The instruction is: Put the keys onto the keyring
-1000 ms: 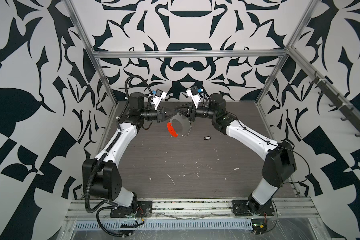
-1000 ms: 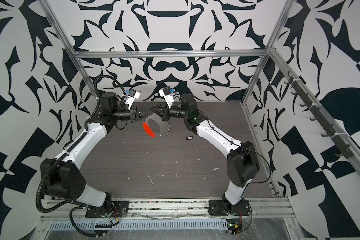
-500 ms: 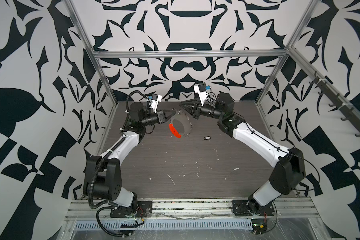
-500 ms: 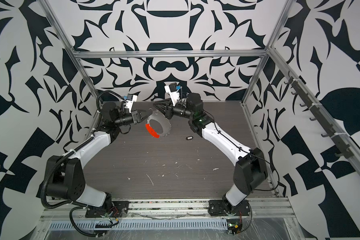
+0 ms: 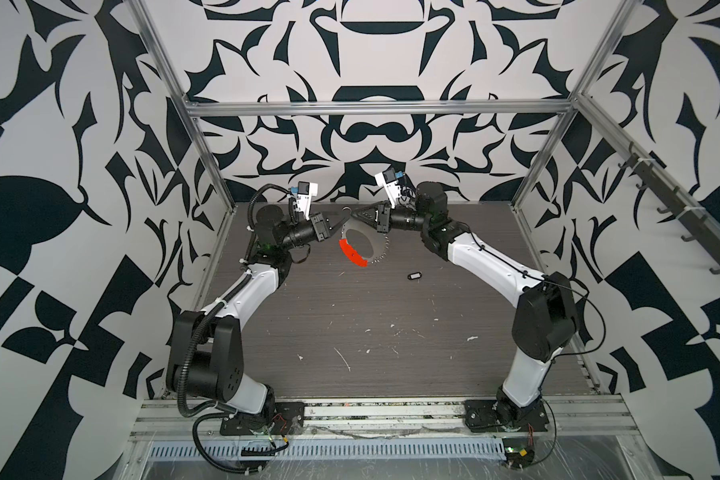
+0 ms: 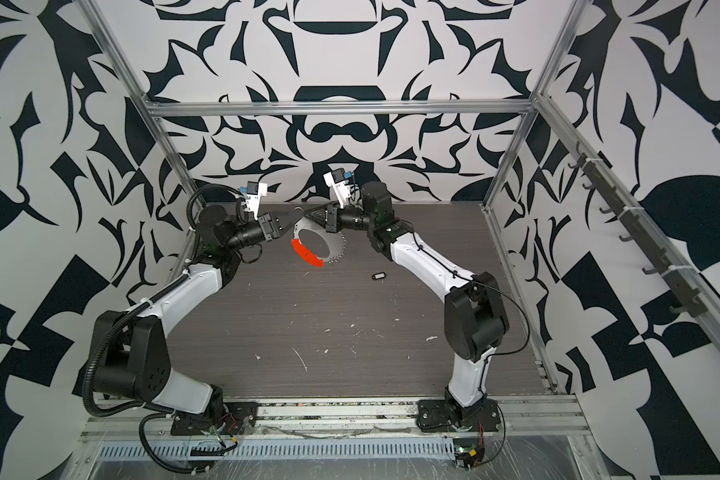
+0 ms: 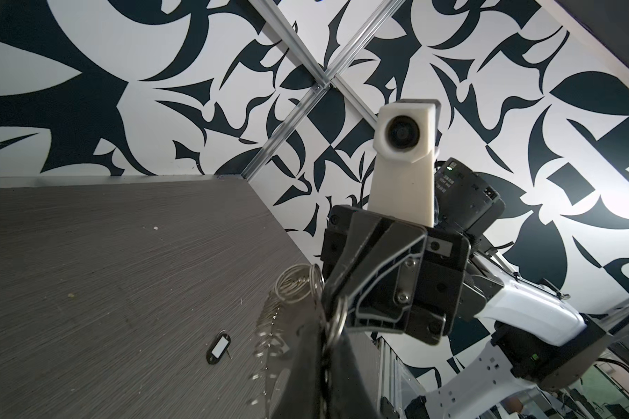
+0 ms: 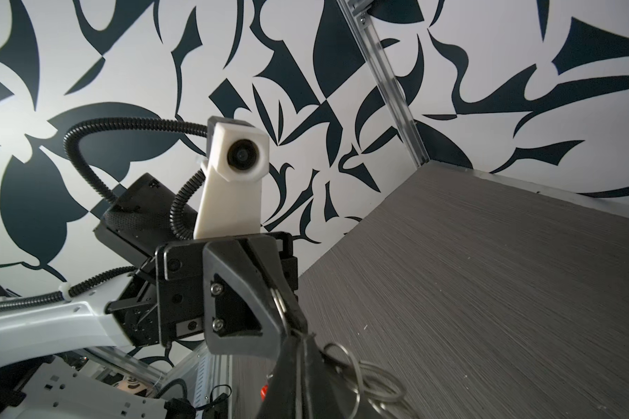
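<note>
**A:** Grip status?

**B:** The left gripper is fully closed on the keyring, pinching the rim at its far end. The loop hangs tilted from there, with the orange segment at the low, near end. I can't tell if that end touches the table.

**A:** And the right?

**B:** The right gripper is closed too, at the same far end of the keyring, tips almost meeting the left's. In the left wrist view, one of the split rings passes between its fingers, so it has a ring pinched, not the rim.

**A:** Where's the key tag?

**B:** The key tag is flat on the table, label window up. It's on the right arm's side of the keyring, nearer the camera than the loop's low end. It's close to the ring fringe but clear of it, nothing touching.

**A:** Relative to the grippers?

**B:** It's well apart from both. They're up at the keyring's far end, and the tag sits past its near end. The right gripper is the closer one, and its forearm runs beside the tag, not over it. Neither hand has the tag.
</note>
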You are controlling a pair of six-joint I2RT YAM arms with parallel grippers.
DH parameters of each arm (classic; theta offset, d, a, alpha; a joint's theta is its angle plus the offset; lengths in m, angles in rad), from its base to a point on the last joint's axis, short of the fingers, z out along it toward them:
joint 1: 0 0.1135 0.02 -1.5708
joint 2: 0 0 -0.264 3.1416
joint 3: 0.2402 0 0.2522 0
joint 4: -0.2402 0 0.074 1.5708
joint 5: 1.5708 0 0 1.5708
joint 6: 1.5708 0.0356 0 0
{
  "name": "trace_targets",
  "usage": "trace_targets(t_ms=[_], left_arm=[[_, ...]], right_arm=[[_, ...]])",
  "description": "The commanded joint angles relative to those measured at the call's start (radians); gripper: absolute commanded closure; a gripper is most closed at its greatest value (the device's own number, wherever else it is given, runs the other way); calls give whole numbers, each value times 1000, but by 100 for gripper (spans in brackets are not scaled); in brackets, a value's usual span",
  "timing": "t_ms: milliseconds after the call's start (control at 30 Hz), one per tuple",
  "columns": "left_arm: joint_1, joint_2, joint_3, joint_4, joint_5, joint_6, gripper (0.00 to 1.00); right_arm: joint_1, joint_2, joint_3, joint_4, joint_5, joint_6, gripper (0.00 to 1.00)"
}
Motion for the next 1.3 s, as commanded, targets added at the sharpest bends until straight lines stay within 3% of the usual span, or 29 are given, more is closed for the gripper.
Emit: trace_targets(t_ms=[0,267,600,1267], left_arm=[[-2,-28,1,61,-3,-22,100],[-2,-27,3,47,3,-19,100],[-5,-21,13,40,7,-26,100],[-11,-21,26,31,16,-23,100]], right_arm=[[3,-28,52,75,-33,30,90],[1,-74,53,0,28,-55,80],[6,-47,65,42,-16,-10,85],[6,5,88,68,-56,25,82]])
